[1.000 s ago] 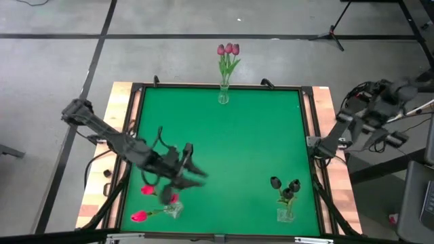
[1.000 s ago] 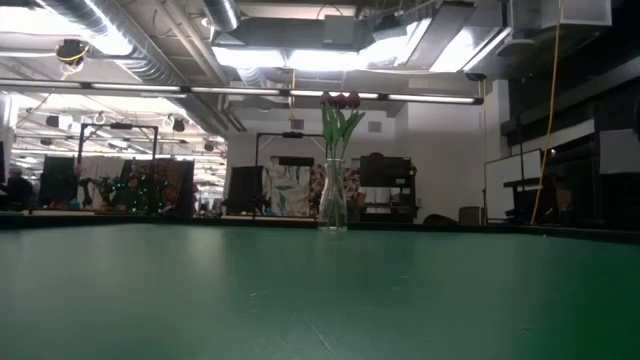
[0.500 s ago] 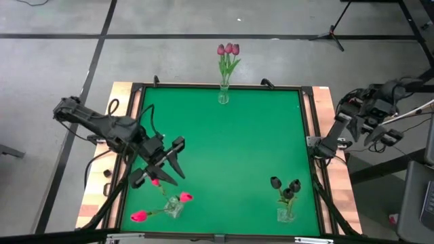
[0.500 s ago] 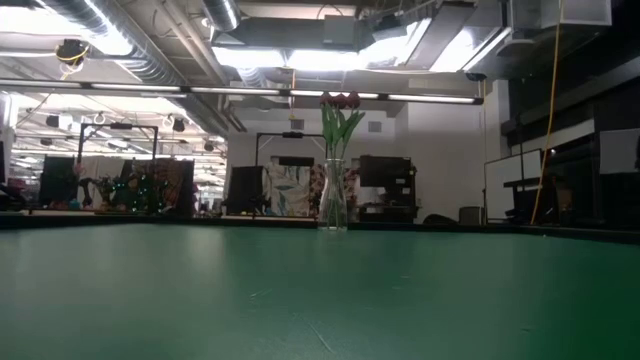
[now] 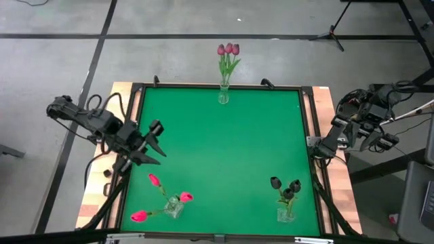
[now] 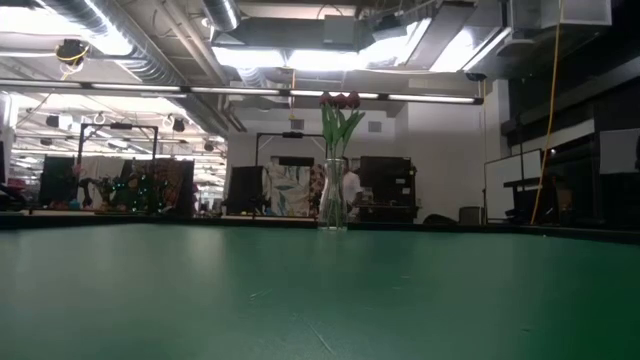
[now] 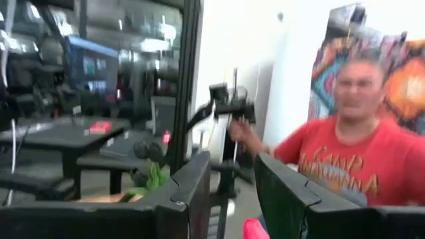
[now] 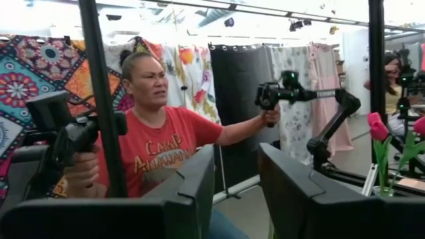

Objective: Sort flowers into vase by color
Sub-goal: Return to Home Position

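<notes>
Over the green counter (image 5: 230, 149), your left gripper (image 5: 157, 142), spread and empty, has drawn back from the pink tulips (image 5: 186, 197). Your right gripper (image 8: 234, 174) waits spread off-counter. Sorting looks finished.

Red shirt (image 8: 189, 133), chest print reading "CAMP ANAWANNA", in both wrist views

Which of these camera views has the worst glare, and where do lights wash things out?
Low view: worst, ceiling lights blaze above the tulips and vase. Left wrist view: the pale wall beside the person is washed out. Right wrist view: the ceiling is blown white. High view: even light on the green table, no glare.
</notes>
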Available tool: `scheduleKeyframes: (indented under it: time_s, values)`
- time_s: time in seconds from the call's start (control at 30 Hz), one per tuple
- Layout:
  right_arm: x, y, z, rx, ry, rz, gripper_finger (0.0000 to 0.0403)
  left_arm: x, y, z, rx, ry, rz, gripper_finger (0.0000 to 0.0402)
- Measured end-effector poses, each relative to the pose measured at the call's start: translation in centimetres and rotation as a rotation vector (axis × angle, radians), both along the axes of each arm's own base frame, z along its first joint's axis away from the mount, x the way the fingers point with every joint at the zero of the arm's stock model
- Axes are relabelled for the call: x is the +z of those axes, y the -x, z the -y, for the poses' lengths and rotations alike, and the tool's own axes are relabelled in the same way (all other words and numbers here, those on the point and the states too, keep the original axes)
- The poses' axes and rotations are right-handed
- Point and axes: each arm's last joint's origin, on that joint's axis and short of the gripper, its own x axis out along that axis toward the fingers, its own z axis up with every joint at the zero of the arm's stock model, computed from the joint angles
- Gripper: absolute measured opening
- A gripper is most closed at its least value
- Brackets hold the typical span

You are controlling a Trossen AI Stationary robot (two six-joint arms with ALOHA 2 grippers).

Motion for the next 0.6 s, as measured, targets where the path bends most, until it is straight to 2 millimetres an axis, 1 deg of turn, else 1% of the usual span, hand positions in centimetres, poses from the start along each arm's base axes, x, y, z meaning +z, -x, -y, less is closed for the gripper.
scheduleKeyframes:
  time_s: [0.07,0.13,0.2,0.33,0.4,0.47,0.6]
  values:
    - [0.0,0.0,0.0,0.0,-0.001,0.0,0.0117,-2.1,1.0,-0.4,-0.008,0.058,0.059,0.0116]
    - [-0.1,0.1,0.2,0.0,-0.005,0.003,0.0117,-4.7,1.8,-0.8,-0.023,0.116,0.079,0.0116]
    - [-0.3,0.3,0.4,0.0,-0.004,0.003,0.0117,-6.9,2.6,-1.1,-0.039,0.172,0.115,0.0116]
    - [-0.9,0.8,1.2,-0.023,-0.005,0.0,0.0117,-10.5,4.0,-1.7,-0.05,0.243,0.192,0.0116]
    - [-0.9,0.7,1.5,-0.087,0.012,-0.003,0.0117,-11.9,4.6,-2.0,-0.051,0.253,0.213,0.0116]
    - [-0.9,0.7,1.5,-0.114,0.008,-0.001,0.0117,-13.0,5.1,-2.2,-0.053,0.268,0.245,0.0116]
    - [-0.8,0.8,1.5,-0.074,0.008,0.008,0.0117,-15.1,5.8,-2.5,-0.063,0.297,0.272,0.0116]
